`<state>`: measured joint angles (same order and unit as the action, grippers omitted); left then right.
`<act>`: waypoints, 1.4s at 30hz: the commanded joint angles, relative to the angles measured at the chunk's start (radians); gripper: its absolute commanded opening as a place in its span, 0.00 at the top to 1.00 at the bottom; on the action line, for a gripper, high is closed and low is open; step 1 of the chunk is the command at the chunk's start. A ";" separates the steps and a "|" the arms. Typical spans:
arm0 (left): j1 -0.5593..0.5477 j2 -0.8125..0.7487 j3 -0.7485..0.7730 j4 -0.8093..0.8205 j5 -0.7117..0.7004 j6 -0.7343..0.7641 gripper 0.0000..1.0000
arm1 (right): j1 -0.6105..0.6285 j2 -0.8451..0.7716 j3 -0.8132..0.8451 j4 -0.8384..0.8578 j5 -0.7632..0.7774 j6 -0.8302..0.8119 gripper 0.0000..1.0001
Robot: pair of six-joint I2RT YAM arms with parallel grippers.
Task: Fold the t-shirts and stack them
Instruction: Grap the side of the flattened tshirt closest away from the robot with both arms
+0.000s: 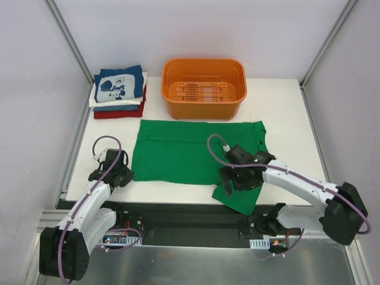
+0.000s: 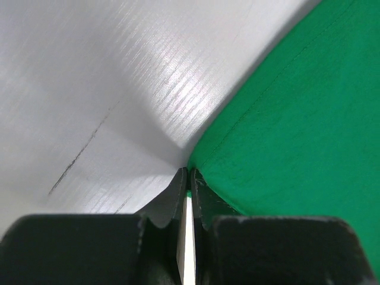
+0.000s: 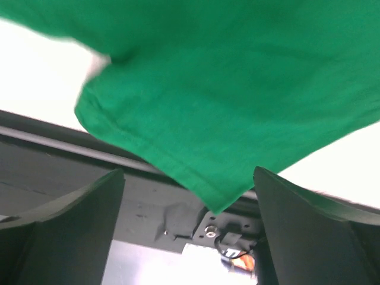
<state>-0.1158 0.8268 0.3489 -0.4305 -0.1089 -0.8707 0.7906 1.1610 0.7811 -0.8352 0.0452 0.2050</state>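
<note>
White worktop (image 1: pixel 285 113) fills my overhead view, walled in by pale panels. A green t-shirt (image 1: pixel 178 151) lies spread flat between my two sets of fingers, and one flap of it hangs over the near edge. The left fingers (image 2: pixel 172 202) are pressed together on the shirt's near left corner, with the hem pinched at their tips and the rest of the cloth running off to their right. The right fingers (image 3: pixel 71 219) stand wide apart and hold nothing. The hanging green flap sits just ahead of them, its point reaching into the gap between them. Well beyond the left fingers, at the far side, sits a pile of folded t-shirts (image 1: pixel 120 92), navy with a white print on top. An orange tub (image 1: pixel 203 88) stands just beside that pile, past the shirt's far edge.
</note>
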 commanded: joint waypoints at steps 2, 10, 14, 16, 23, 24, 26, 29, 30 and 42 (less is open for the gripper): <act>0.008 -0.018 0.007 -0.002 -0.020 0.021 1.00 | 0.140 0.094 -0.081 -0.013 -0.036 0.177 0.13; 0.008 0.009 0.038 -0.001 -0.026 0.024 1.00 | 0.202 0.124 -0.144 -0.076 -0.054 0.286 0.28; 0.008 0.005 0.039 -0.001 -0.023 0.022 1.00 | 0.202 0.132 -0.154 -0.097 -0.051 0.324 0.30; 0.008 0.006 0.041 -0.001 -0.023 0.025 1.00 | 0.202 0.131 -0.151 -0.114 -0.018 0.339 0.31; 0.008 0.006 0.039 -0.002 -0.020 0.025 1.00 | 0.202 0.190 -0.146 -0.122 -0.004 0.332 0.39; 0.008 0.005 0.039 -0.002 -0.021 0.027 1.00 | 0.199 0.198 -0.140 -0.125 0.013 0.333 0.42; 0.008 0.002 0.039 -0.001 -0.020 0.029 1.00 | 0.190 0.210 -0.129 -0.127 0.010 0.324 0.51; 0.008 0.000 0.039 -0.001 -0.020 0.030 1.00 | 0.168 0.209 -0.131 -0.123 0.005 0.313 0.66; 0.007 0.003 0.042 -0.001 -0.020 0.030 1.00 | 0.151 0.206 -0.132 -0.122 -0.002 0.294 0.68; 0.008 0.015 0.056 -0.002 -0.025 0.039 1.00 | 0.088 0.270 -0.105 -0.140 -0.036 0.203 0.99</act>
<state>-0.1158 0.8455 0.3695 -0.4305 -0.1135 -0.8482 0.8894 1.4158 0.6495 -0.9234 0.0113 0.4335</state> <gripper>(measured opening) 0.009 0.045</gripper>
